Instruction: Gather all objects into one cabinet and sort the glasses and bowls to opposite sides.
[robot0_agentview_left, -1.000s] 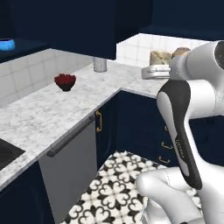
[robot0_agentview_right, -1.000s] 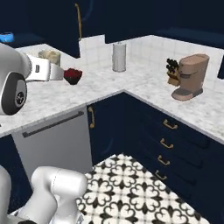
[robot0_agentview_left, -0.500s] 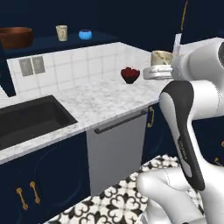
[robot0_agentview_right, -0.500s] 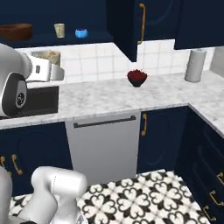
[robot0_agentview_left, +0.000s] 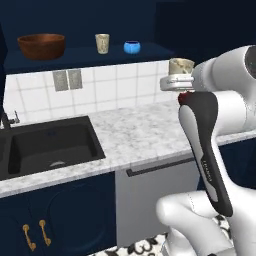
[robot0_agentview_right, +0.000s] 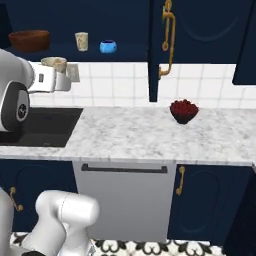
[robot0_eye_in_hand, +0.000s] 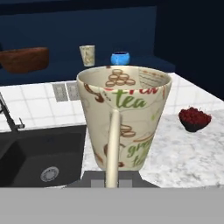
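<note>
mug (robot0_eye_in_hand: 124, 118) | cream, "tea" print, side handle | upright in tool (robot0_agentview_left: 172, 83)

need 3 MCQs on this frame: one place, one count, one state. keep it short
1. Where is the wooden bowl?
A in the sink
B at the shelf's left end
C on the counter

2. How many things stand on the cabinet shelf?
A three
B one
C five

3. What is the mug doing?
A lying in the sink
B standing on the shelf
C held upright in the claw

Key: B, it sits left of the beige cup and blue bowl; A, those three; C, handle faces the hand camera.
</note>
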